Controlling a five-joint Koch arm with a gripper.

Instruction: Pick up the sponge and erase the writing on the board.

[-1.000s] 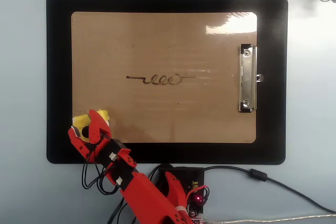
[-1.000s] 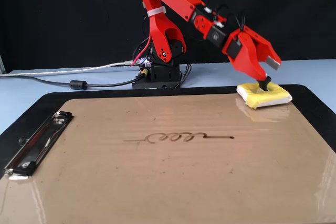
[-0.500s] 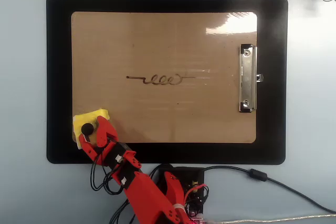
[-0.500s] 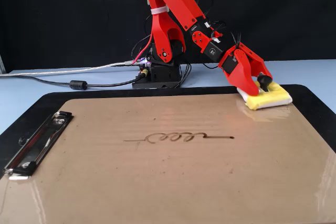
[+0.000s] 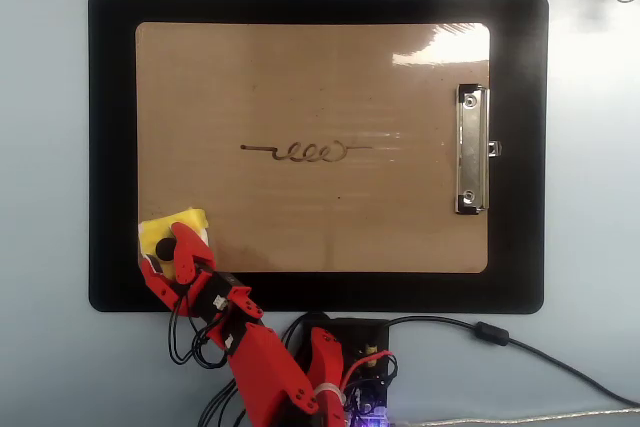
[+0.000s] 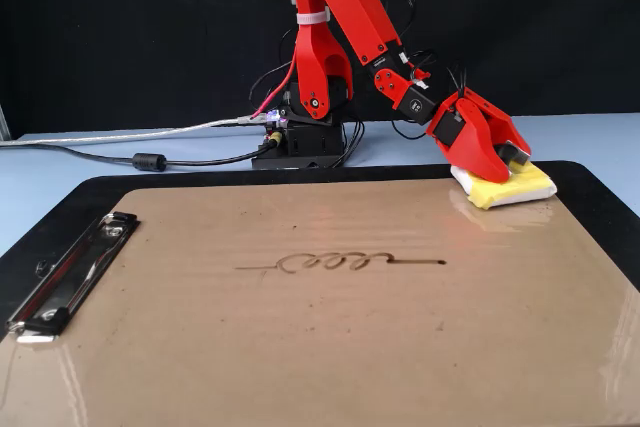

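The yellow sponge (image 5: 172,224) (image 6: 517,188) lies on the corner of the tan board (image 5: 300,67) (image 6: 300,357), at its lower left in the overhead view and far right in the fixed view. My red gripper (image 5: 166,250) (image 6: 508,159) is pressed low onto it, and its two jaws sit close on either side of the black knob, not yet shut on it. The writing (image 5: 305,152) (image 6: 340,263), a thin dark line with small loops, sits mid-board, well away from the sponge.
A silver clip (image 5: 471,147) (image 6: 65,272) sits on the board's short edge opposite the sponge. A black mat (image 5: 110,147) (image 6: 600,197) surrounds the board. The arm's base (image 5: 340,347) (image 6: 300,142) and a cable (image 5: 500,337) (image 6: 150,160) lie beside the mat.
The gripper was open above the sponge a second ago. It has since dropped onto the sponge and its jaws are around the knob, still open. The sponge has stayed in place.
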